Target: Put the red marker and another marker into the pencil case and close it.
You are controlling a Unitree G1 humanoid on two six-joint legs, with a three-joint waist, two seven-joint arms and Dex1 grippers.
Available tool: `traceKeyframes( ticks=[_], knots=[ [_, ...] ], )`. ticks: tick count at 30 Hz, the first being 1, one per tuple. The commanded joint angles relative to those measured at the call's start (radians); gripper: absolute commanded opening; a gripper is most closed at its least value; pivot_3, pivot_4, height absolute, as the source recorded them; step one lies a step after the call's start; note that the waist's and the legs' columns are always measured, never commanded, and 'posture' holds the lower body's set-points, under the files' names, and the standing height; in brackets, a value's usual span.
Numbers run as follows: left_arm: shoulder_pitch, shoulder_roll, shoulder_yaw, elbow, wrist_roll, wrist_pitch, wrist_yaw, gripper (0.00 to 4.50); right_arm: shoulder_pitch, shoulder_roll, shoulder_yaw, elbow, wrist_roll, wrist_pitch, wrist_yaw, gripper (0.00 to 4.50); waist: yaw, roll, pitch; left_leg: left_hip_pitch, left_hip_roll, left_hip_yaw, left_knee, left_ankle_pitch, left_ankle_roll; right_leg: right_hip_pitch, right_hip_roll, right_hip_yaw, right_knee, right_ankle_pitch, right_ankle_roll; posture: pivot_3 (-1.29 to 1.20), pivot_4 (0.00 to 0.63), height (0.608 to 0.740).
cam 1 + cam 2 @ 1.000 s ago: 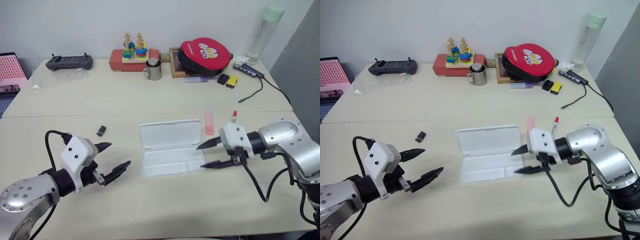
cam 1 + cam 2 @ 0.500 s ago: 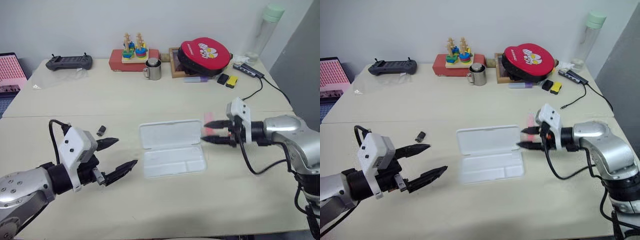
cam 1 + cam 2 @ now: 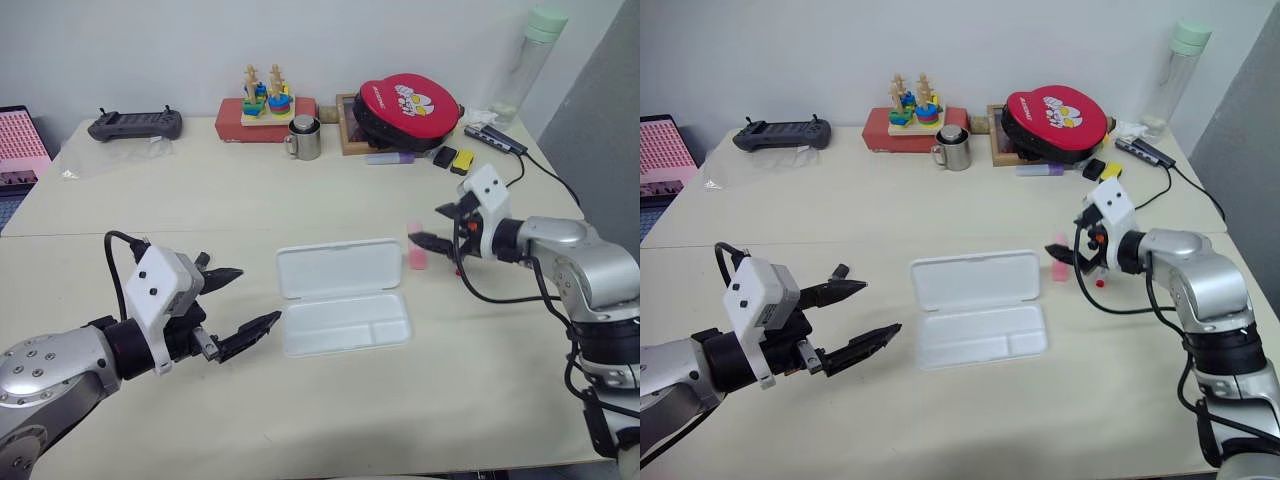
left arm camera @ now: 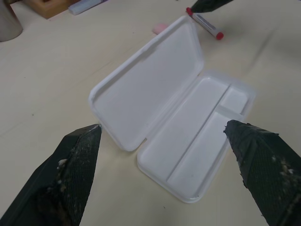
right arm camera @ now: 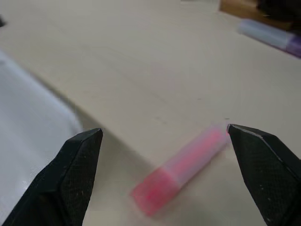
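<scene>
pink highlighter (image 5: pixel 181 169) lies on the table near right tool's (image 3: pixel 1072 245) spread, empty fingers; left tool (image 3: pixel 238 302) open, empty.

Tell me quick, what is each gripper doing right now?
Left gripper: open, holding nothing.
Right gripper: open, holding nothing, fingers in the air near the pink highlighter.
</scene>
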Motion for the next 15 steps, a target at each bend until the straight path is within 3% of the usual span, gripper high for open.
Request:
traceKeyframes(
  ticks=[1, 15],
  knots=[
    [-0.013, 0.017, 0.007, -0.015, 0.015, -0.026, -0.003, 4.50, -0.043, 0.025, -0.056, 0.016, -0.024, 0.039, -0.096, 4.48, 0.001, 0.000, 0.000, 0.000, 0.000, 0.000, 0.000, 0.000, 0.000, 0.000, 0.000, 0.000, 0.000, 0.000, 0.000, 0.00, 0.150, 0.740],
    [-0.030, 0.028, -0.011, -0.009, 0.031, -0.040, -0.009, 4.50, -0.087, 0.140, -0.120, 0.143, -0.132, 0.190, -0.401, 4.48, 0.000, 0.000, 0.000, -0.001, 0.000, 0.001, 0.000, 0.000, 0.000, -0.001, 0.000, 0.001, 0.000, 0.000, 0.000, 0.00, 0.150, 0.740]
  ],
)
